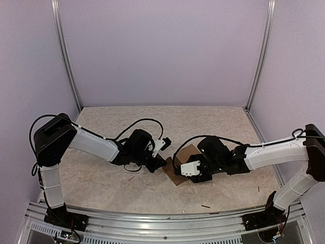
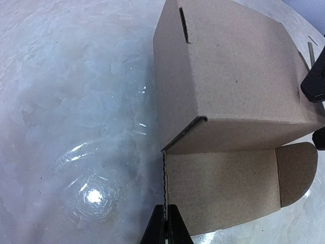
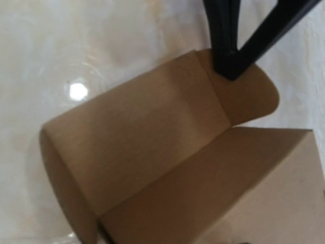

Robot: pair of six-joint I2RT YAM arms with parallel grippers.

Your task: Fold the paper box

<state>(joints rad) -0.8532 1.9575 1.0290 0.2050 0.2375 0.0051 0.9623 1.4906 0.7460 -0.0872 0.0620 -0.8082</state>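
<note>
Two grippers meet at one paper box [image 1: 185,152], which lies on the table [image 1: 101,178] midway between my arms, partly formed: its body is already squared up, while one long panel [image 2: 223,193] lies flat against the surface with a rounded flap [image 2: 297,173] at its far end. My left gripper [image 1: 161,163] is closed tight on the raw corrugated edge of the rounded flap at the near end of that panel, the cardboard pinched thin between the tips in the left wrist view [image 2: 165,216]. I judge that I hold it there because the free edge gives the most leverage: from this grip I can swing the whole panel about its crease without crushing the body. Seen from the right wrist, the box [image 3: 152,142] fills the view with its open side toward the camera, and two dark fingers [image 3: 222,46], most likely my left ones, come to a point where a rounded flap joins the panel. My right gripper [image 1: 194,174] sits low over the other end of the box, probably to stop it sliding or tipping while the left side works. Its own fingers do not show in its wrist view, but it is partly open. The closing fold is not yet made.
</note>
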